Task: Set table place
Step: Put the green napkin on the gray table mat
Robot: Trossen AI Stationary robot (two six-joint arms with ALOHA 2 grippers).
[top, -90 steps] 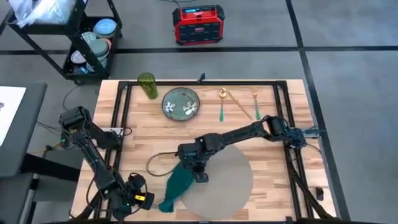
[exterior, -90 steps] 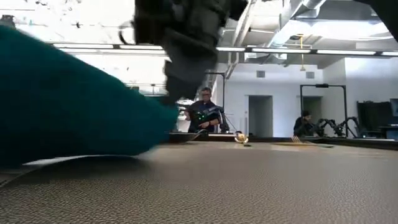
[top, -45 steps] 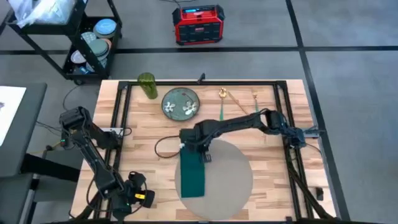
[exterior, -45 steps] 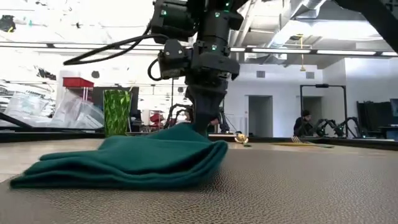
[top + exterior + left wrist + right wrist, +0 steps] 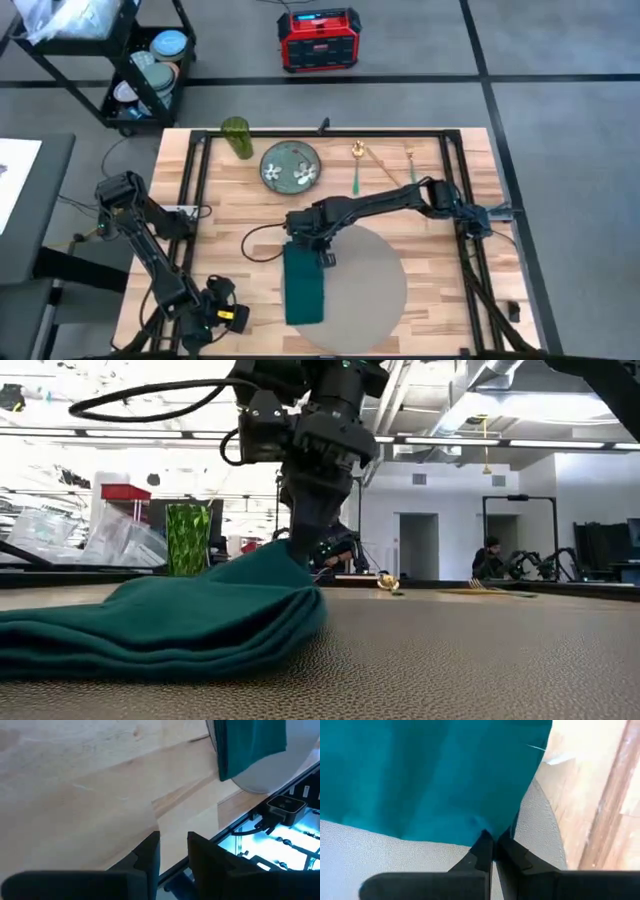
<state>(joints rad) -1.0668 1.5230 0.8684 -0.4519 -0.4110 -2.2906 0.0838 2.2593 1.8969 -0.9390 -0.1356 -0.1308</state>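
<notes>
Napkin [image 5: 305, 284], bunched a second ago, now lies flat along the placemat's [image 5: 370, 285] left edge on the surface [image 5: 230, 215]; right gripper [image 5: 312, 243] still pinches its far end. Next: release, then fetch the plate [image 5: 291, 164].

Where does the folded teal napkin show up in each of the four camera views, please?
High view: teal napkin on the placemat's left edge, near the table's front.
Low view: napkin fills the lower left foreground.
Left wrist view: napkin at the top right.
Right wrist view: napkin fills most of the picture.
Shared landmark: the right gripper pinching its far edge.
</notes>
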